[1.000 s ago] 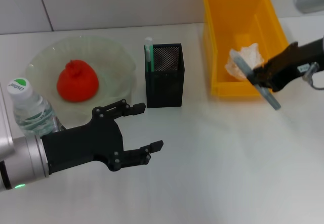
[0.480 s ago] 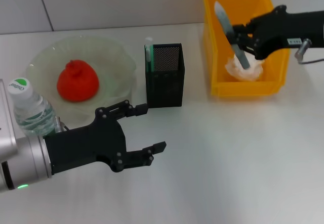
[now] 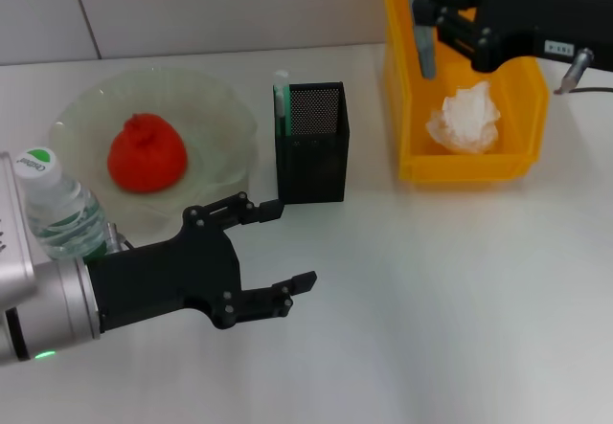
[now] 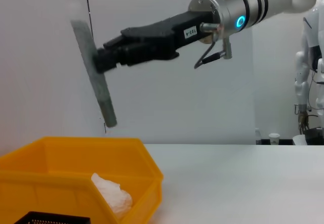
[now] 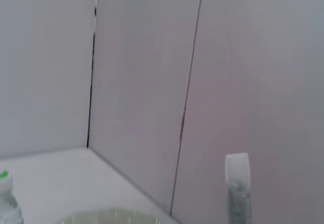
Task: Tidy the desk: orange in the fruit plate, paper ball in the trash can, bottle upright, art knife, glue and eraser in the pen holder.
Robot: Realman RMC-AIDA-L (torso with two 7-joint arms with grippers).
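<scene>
Head view: right gripper (image 3: pixel 442 14) is raised above the trash can (image 3: pixel 512 161), fingers clamped on the glue (image 3: pixel 419 22), which hangs near-upright over the can's left-rear part. Paper ball (image 3: pixel 466 121) lies inside the can. Pen holder (image 3: pixel 313 146) stands left of the can, apart from it; art knife (image 3: pixel 281 103) stands in it at its left wall, tip up. Fruit plate (image 3: pixel 220 99) sits further left of the can, beyond the holder, with the orange (image 3: pixel 146 152) in it. Bottle (image 3: pixel 57 209) stands upright just beside the plate's near-left rim. Left gripper (image 3: pixel 270 256) hovers low over the table, in front of the holder and well left of the can, fingers spread, holding nothing.

Left wrist view: right gripper (image 4: pixel 101 59) grips the glue (image 4: pixel 96 75) mid-length, tilted, in the air above the can (image 4: pixel 61 183); paper ball (image 4: pixel 114 196) is inside.

Right wrist view: glue (image 5: pixel 238 188) end upright against the wall; plate rim (image 5: pixel 111 216) and bottle (image 5: pixel 7 206) low in the picture.
</scene>
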